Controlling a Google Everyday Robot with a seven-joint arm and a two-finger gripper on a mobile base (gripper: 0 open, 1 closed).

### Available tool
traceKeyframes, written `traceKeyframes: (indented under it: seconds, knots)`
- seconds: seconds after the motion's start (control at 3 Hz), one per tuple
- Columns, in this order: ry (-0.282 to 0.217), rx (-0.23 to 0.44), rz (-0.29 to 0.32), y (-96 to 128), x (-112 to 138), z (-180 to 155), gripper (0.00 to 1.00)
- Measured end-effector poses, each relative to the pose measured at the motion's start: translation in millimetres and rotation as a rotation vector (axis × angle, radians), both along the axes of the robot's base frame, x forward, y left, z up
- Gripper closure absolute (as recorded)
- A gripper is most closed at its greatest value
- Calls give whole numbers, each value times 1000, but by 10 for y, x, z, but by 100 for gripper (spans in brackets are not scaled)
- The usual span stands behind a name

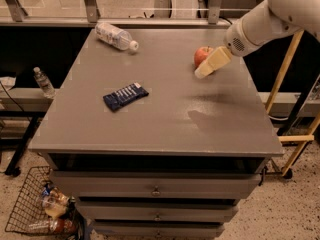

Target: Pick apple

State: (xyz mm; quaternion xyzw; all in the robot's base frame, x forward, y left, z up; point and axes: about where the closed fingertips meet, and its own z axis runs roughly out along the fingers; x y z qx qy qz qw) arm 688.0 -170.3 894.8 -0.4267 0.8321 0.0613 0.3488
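Observation:
The apple is small, round and red-orange and sits on the grey table at the back right. My gripper comes in from the upper right on a white arm. Its cream-coloured fingers hang just in front of and to the right of the apple, partly covering it, above the tabletop. The gripper holds nothing that I can see.
A clear plastic bottle lies on its side at the back left of the table. A dark blue snack packet lies left of centre. Drawers sit below the tabletop. A wire basket with items stands on the floor at lower left.

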Motion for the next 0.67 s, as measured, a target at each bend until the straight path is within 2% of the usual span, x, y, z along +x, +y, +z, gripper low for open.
traceKeyframes:
  seconds: [0.67]
  knots:
    - [8, 17, -39, 153, 346, -178, 0]
